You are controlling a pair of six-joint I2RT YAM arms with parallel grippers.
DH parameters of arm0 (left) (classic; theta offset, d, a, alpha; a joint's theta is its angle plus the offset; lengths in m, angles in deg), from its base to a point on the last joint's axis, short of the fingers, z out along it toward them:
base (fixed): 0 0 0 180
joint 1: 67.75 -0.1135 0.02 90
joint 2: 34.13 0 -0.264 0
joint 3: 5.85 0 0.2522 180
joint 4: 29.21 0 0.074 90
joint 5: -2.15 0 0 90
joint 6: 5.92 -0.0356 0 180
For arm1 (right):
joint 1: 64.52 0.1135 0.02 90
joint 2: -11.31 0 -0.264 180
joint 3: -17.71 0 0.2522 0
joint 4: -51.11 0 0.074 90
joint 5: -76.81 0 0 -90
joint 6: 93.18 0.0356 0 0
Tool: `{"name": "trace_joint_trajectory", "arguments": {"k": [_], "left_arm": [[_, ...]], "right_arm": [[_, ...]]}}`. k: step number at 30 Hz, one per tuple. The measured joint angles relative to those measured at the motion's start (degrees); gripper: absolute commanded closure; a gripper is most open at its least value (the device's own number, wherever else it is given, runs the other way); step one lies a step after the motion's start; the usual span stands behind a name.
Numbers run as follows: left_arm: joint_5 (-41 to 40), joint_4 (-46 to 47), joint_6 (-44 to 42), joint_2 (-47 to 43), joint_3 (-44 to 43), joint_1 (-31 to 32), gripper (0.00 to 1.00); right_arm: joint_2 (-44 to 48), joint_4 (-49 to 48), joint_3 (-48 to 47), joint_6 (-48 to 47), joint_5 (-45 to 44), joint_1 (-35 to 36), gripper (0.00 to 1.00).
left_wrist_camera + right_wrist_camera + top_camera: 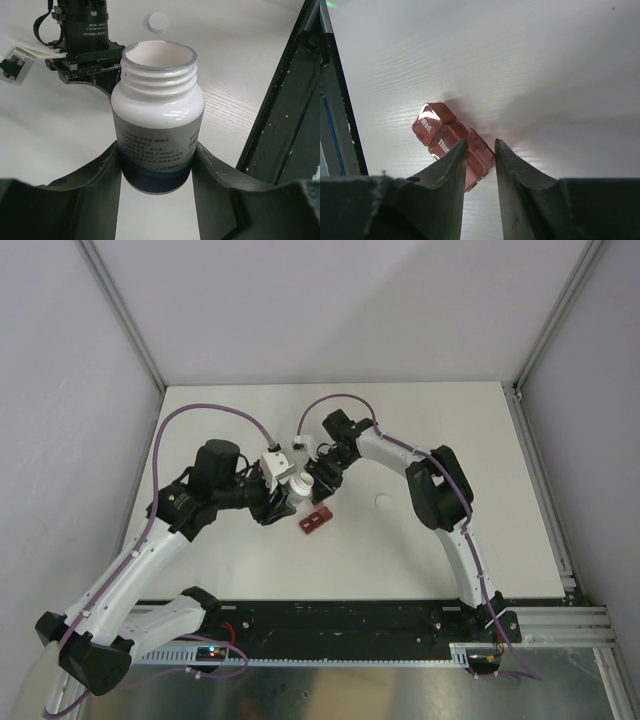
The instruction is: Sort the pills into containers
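The dark red pill box [315,522] lies at mid-table, its three compartments in a row. In the right wrist view two lids [436,131] read "Wed." and "Thur", and the end lid [481,145] stands raised. My right gripper [480,150] is slightly open and still closing, with that raised lid between its fingertips; it also shows in the top view [323,498]. My left gripper [157,165] is shut on the lower body of an uncapped white bottle [157,105] and holds it just left of the box [298,485]. No pills show; the bottle's contents are hidden.
The bottle's round white cap [381,502] lies on the table right of the box, and also shows in the left wrist view [158,21]. The two wrists are close together over mid-table. A black rail [350,625] runs along the near edge.
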Motion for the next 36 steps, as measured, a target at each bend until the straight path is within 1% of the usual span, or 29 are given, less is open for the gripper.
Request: {"name": "trace_joint_trajectory", "arguments": {"k": [7,22,36], "left_arm": [[0.0,0.0,0.0,0.0,0.0,0.0,1.00],[0.0,0.0,-0.1,0.7,0.0,0.0,1.00],[-0.9,0.0,-0.5,2.8,-0.1,0.0,1.00]], "right_arm": [[0.3,-0.1,3.0,0.0,0.0,-0.9,0.75],[4.0,-1.7,7.6,0.0,0.2,-2.4,0.87],[8.6,-5.2,14.2,2.1,1.2,-5.0,0.93]]}}
